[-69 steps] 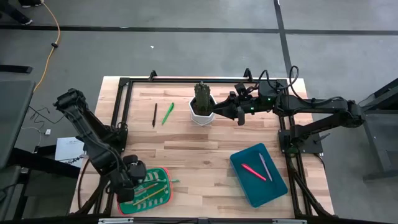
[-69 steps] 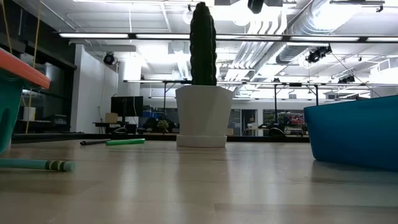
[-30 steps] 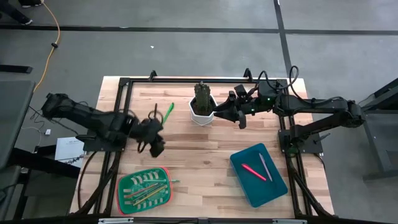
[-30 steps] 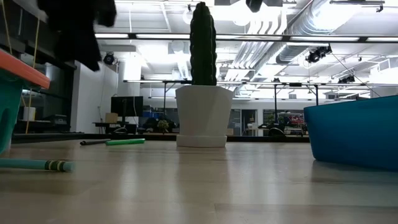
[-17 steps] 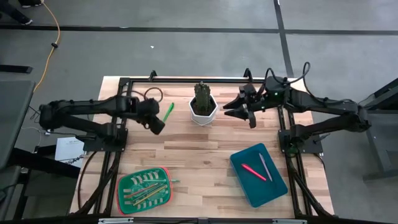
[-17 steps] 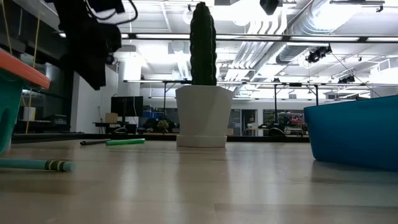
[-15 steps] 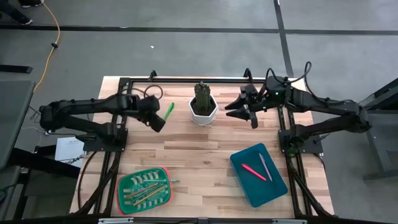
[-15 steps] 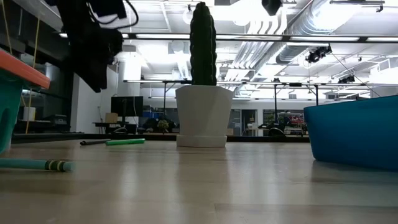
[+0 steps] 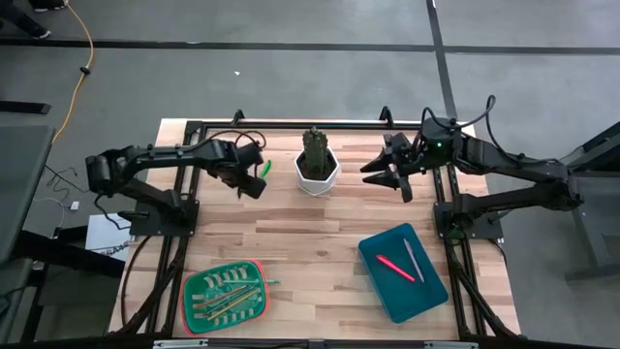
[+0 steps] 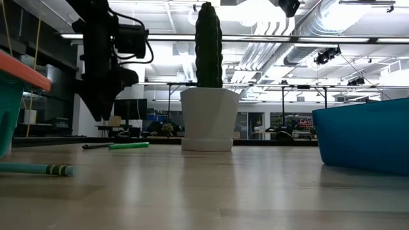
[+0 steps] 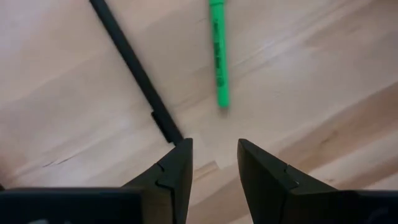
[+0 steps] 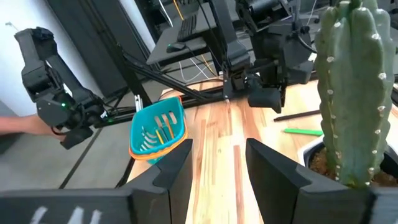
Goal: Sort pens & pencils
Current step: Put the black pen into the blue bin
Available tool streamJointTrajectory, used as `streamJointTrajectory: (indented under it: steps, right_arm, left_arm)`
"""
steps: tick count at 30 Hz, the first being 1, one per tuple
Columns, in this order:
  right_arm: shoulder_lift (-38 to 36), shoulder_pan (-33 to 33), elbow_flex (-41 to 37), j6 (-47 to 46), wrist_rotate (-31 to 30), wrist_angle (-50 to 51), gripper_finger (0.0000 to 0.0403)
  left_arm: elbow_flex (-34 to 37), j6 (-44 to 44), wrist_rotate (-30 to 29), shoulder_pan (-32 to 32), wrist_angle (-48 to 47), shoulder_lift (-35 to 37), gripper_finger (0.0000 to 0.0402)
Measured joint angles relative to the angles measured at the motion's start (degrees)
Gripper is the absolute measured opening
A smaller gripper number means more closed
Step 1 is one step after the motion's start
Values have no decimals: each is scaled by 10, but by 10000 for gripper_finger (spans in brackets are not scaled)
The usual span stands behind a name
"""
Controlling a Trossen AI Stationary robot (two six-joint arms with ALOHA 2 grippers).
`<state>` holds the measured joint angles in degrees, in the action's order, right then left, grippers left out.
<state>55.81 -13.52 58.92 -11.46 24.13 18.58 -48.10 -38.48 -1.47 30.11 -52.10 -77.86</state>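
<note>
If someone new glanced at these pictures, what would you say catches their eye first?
Probably the cactus in its white pot at the table's back middle, flanked by both arms. The left hand hovers open over the bright green pen and a dark pencil lying apart on the wood, while the right hand waits open on the pot's other side. Near the front sit a green tray of pencils and a blue bin with two pens.

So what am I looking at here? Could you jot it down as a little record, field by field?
Left gripper: open, hovering above the wooden table, beside the green pen and a dark stick
Right gripper: open, held in the air right of the potted cactus
Green basket: holds yellowish pencils
Blue bin: holds a pink pen and a grey pen
</note>
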Motion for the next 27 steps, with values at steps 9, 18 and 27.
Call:
streamJointTrajectory:
  steps: [9, 18, 27]
  right_arm:
    - [0, 0, 0, 0, 2, 1, 140]
    - [0, 0, 0, 0, 3, 1, 140]
    - [0, 0, 0, 2, -11, 1, 140]
  left_arm:
    - [0, -10, -24, 43, -4, -23, 115]
    - [0, -1, -5, 112, 2, -23, 115]
    - [0, 9, 9, 140, 25, -33, 115]
